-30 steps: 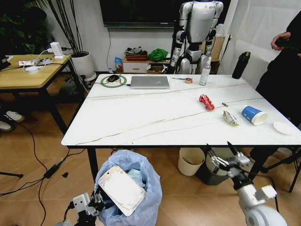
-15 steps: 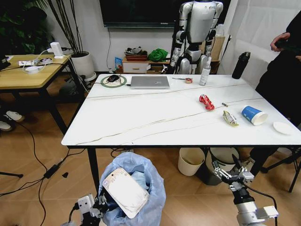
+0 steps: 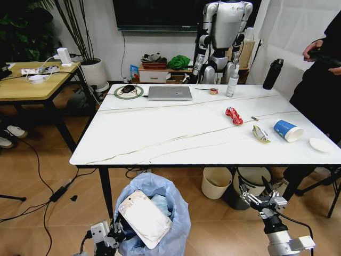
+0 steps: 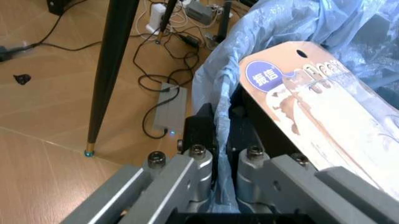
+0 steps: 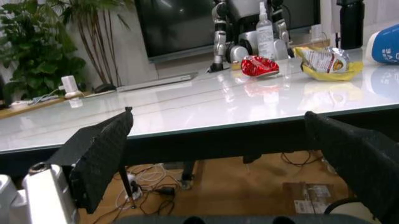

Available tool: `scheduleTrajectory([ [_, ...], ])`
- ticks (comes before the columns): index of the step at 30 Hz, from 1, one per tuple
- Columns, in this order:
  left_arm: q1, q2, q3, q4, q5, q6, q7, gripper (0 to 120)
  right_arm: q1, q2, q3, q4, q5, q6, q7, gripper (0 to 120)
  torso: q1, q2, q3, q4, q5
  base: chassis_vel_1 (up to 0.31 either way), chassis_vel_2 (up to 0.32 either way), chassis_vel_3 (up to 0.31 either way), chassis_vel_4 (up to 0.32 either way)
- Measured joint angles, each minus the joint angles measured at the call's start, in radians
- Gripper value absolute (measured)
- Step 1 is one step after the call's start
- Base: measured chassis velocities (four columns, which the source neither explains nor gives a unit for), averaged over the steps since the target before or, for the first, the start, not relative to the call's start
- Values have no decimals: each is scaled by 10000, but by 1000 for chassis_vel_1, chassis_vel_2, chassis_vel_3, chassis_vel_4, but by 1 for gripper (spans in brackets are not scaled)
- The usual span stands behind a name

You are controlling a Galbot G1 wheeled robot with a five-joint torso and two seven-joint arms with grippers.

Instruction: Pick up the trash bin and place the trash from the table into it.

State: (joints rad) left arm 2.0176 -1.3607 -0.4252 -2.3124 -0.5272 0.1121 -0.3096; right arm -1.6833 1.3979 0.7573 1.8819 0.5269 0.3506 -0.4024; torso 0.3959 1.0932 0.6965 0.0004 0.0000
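The trash bin (image 3: pixel 160 210), lined with a crinkly light-blue bag, hangs low in front of the table (image 3: pixel 160 138). A flat white pouch (image 3: pixel 145 219) sticks out of it. My left gripper (image 3: pixel 114 235) is shut on the bin's rim; the left wrist view shows its fingers (image 4: pixel 196 161) clamping the bag's edge (image 4: pixel 215 107) beside the pouch (image 4: pixel 311 116). My right gripper (image 3: pixel 261 199) stands open and empty below the table's front edge. On the table's right part lie a red wrapper (image 3: pixel 233 115), a yellowish wrapper (image 3: pixel 260 134) and a blue-and-white cup (image 3: pixel 287 130). The right wrist view shows the red wrapper (image 5: pixel 259 66), yellowish wrapper (image 5: pixel 326 60) and cup (image 5: pixel 385 44).
A silver laptop (image 3: pixel 170 93), a spray bottle (image 3: pixel 232 81) and a black flask (image 3: pixel 273 73) stand at the table's far side. A cream bin (image 3: pixel 216 182) and a dark grey bin (image 3: pixel 249 184) sit under the table. A wooden desk (image 3: pixel 26 85) is at left, with cables on the floor.
The bin in my left gripper has shifted a little to the right. My right gripper dropped lower a second ago and has stayed almost still since.
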Motion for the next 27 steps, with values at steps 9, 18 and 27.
scheduleTrajectory([
  [9, 22, -34, 31, 4, 52, -17, 7, 0, -22, -53, 40, -14, 147, 0, -96, 100, 0, 0, 0, 0, 0, 0, 0, 0, 0],
  [18, 12, -52, 64, 38, 61, -24, 12, 0, -40, -94, 79, -44, 300, -4, -139, 100, 0, 0, 0, 0, 0, -5, -4, 3, 6],
  [27, -10, -36, 40, 45, 31, -29, 15, 0, 17, -102, 80, -96, 328, -19, -140, 100, 2, 0, 0, 0, 1, -54, -53, 52, 53],
])
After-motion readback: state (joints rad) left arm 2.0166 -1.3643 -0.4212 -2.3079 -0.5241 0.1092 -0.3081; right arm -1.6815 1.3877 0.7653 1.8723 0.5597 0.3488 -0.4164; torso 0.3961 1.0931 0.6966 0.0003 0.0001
